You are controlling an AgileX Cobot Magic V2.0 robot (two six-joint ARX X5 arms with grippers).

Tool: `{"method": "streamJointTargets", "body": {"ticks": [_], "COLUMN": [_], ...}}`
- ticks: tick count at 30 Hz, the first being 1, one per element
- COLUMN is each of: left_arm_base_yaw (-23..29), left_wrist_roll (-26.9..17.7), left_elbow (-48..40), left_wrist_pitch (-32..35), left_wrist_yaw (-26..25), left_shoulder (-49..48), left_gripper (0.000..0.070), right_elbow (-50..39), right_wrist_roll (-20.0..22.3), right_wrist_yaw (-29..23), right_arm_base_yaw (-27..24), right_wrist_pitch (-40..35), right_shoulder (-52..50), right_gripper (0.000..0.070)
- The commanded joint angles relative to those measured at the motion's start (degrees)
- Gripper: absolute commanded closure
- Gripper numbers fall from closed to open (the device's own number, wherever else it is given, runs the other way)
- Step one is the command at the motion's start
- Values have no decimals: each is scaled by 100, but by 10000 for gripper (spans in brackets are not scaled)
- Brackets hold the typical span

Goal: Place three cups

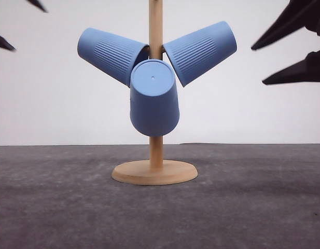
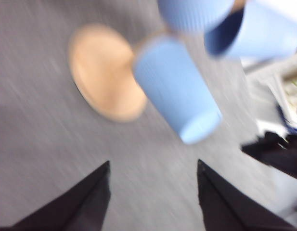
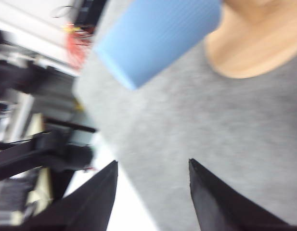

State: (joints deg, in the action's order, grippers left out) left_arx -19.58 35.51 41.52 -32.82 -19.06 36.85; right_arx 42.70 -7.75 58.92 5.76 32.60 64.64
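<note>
Three light-blue ribbed cups hang mouth-inward on the pegs of a wooden stand point(image 1: 155, 155). One cup point(image 1: 110, 52) tilts up to the left, one point(image 1: 201, 51) up to the right, and one point(image 1: 153, 98) points its flat base toward the camera. My left gripper point(image 1: 30, 30) is high at the left, open and empty, apart from the cups. My right gripper point(image 1: 258, 66) is high at the right, also open and empty. The left wrist view shows the open left gripper point(image 2: 154, 163) above the mat, with a cup point(image 2: 179, 91) and the stand's base point(image 2: 102, 72) ahead. The right gripper point(image 3: 153, 161) faces another cup point(image 3: 158, 36).
The stand's round base point(image 1: 154, 172) rests on a dark grey mat point(image 1: 56, 197) before a white wall. Beyond the table edge, blurred dark equipment point(image 3: 37, 154) and clutter point(image 2: 283, 96) appear in the wrist views.
</note>
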Motion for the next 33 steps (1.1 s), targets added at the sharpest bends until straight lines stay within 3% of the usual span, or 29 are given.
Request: {"method": "streamJointTargets", "body": {"ticks": [1, 5, 9, 11, 14, 18, 33], "left_arm_base_yaw": [157, 662, 1055, 1201, 1318, 1324, 1323], "left_wrist_roll": [-1033, -1910, -2368, -2504, -2645, -2713, -2881], "left_elbow": [50, 50, 50, 50, 49, 49, 52], "left_wrist_pitch": [32, 14, -7, -38, -91, -105, -189], "left_wrist_yaw": [96, 170, 173, 173, 186, 281, 275], "left_shoulder": [-17, -30, -1, -3, -13, -47, -104], "left_gripper": [453, 549, 645, 692, 693, 693, 676], "right_elbow": [50, 50, 50, 50, 50, 50, 50], "right_wrist_roll": [149, 439, 852, 1057, 1187, 1249, 1237], "right_wrist_yaw": [-191, -1058, -2744, -3599, -4259, -4461, -4394], "right_arm_base_yaw": [-2, -1, 0, 0, 0, -2, 0], "right_wrist_pitch": [-10, 87, 348, 477, 519, 405, 280], "right_shoulder": [33, 3, -185, -351, -623, -996, -1274], "right_gripper": [404, 404, 414, 486, 687, 700, 700]}}
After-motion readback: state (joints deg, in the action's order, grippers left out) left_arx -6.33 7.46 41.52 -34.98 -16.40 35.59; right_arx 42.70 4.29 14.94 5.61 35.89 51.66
